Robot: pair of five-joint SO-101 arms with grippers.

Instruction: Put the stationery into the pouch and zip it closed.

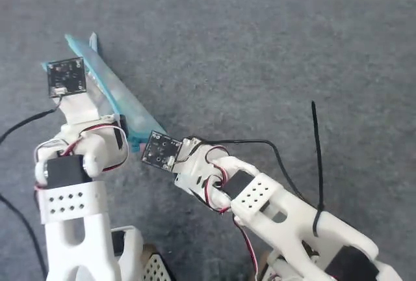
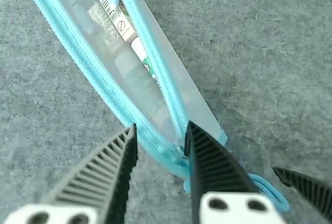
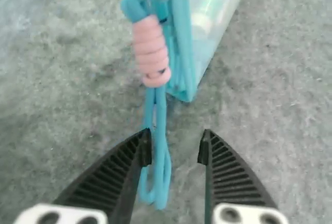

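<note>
- High view: a grey, felt-like table [image 1: 292, 53] carries a long translucent plastic pouch with cyan zipper edging [image 1: 122, 99]. It lies slantwise, left of the middle. The left arm's white wrist stands above the pouch's nearer half. The right arm comes in from the lower right, and its wrist is just beside the pouch's near corner. A thin black cable [image 1: 316, 164] runs along the right arm.
- Left wrist view: the left end effector [image 2: 158, 149] is parted to a middling gap and holds nothing. Its black ribbed fingers [image 2: 207, 169] straddle the pouch's narrow end; whether they touch the cyan edging cannot be told. The stationery [image 2: 122, 32] lies inside the pouch — a white tube with a printed label, and a piece with green marks below it. The two cyan zipper tapes stand apart along the pouch and meet close to the fingers. Past that corner lies a looped cyan cord [image 2: 264, 187], and the dark tip of the other arm's finger is just beside it.
- Right wrist view: the right end effector [image 3: 174, 149] is likewise spread to a middling gap, gripping nothing. The cord hangs from the pouch's corner and runs down between the fingers, close against one of them. A pink ribbed bead [image 3: 151, 53] is threaded on the cord near the pouch. Green and white shapes show faintly through the pouch's clear wall.
</note>
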